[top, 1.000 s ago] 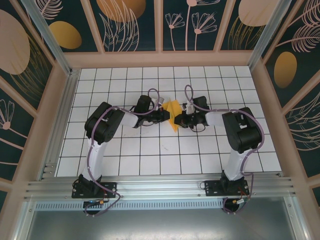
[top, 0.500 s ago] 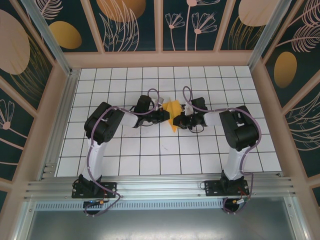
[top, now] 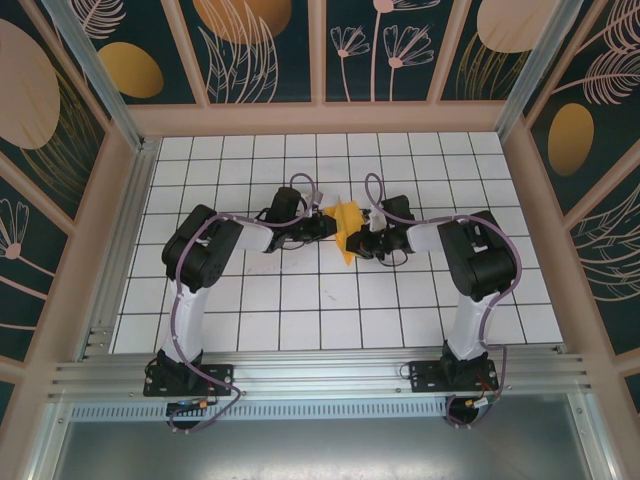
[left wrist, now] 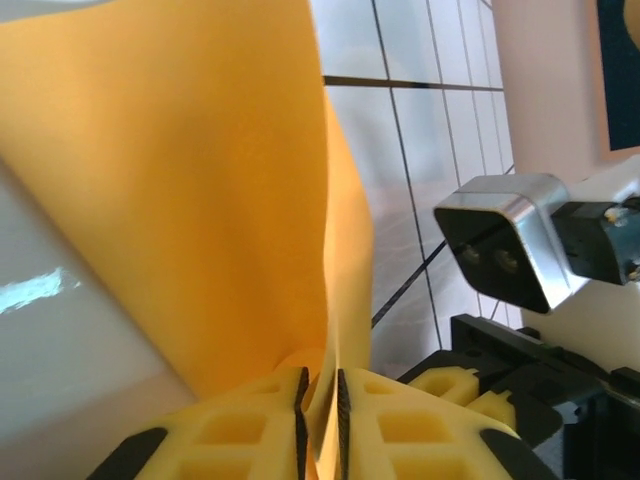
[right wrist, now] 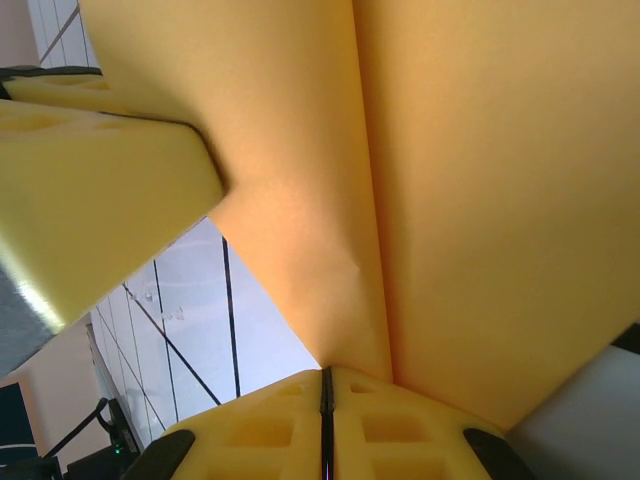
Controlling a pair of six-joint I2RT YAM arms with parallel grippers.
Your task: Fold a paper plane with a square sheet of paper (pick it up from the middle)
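Orange paper (top: 347,228), part folded, is held up over the middle of the table (top: 300,300), between both arms; the right gripper (right wrist: 325,385) pinches its fold tight, likely so it cannot drop; the left gripper (left wrist: 320,385) has a thin gap around the paper, and I cannot tell if it pinches; the paper's point is whole.

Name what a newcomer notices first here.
The bright orange paper hangs between both arms over the middle of the white grid table, its tip pointing toward the bases. The right gripper is clamped on it. The paper also runs between the nearly closed fingers of the left gripper.
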